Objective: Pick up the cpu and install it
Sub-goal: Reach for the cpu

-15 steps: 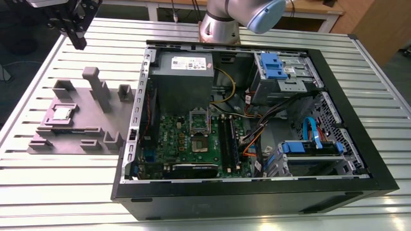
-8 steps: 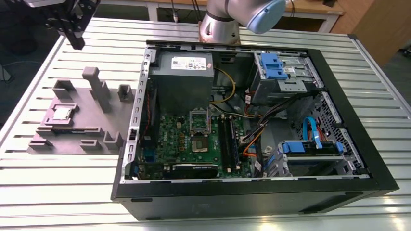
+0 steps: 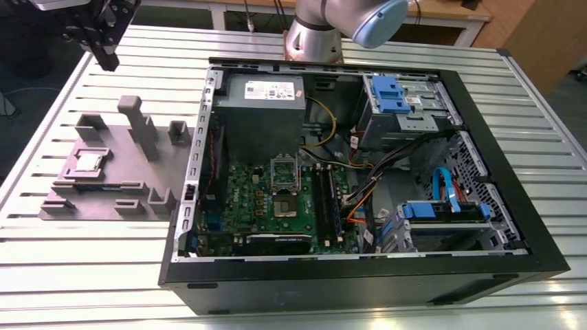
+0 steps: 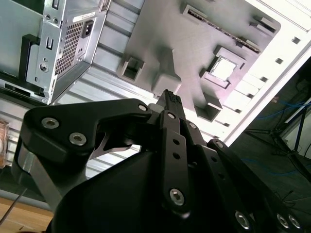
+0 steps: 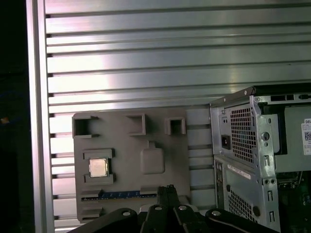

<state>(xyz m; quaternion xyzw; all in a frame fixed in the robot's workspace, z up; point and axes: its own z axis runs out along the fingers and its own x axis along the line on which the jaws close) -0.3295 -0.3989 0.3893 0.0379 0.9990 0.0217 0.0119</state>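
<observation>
The cpu (image 3: 89, 161), a small flat square with a silvery metal top, sits in a recess of a matte grey moulded fixture (image 3: 137, 172). The fixture lies on the ribbed aluminium table (image 3: 92, 254), just beside the open black computer case (image 3: 367, 275). The black jaws hang high near the fixture, closed together on nothing and well apart from the cpu. The exterior view shows the green motherboard (image 3: 266, 199) inside the case. Both wrist views show the case's perforated metal rear panel (image 5: 243, 131) instead.
</observation>
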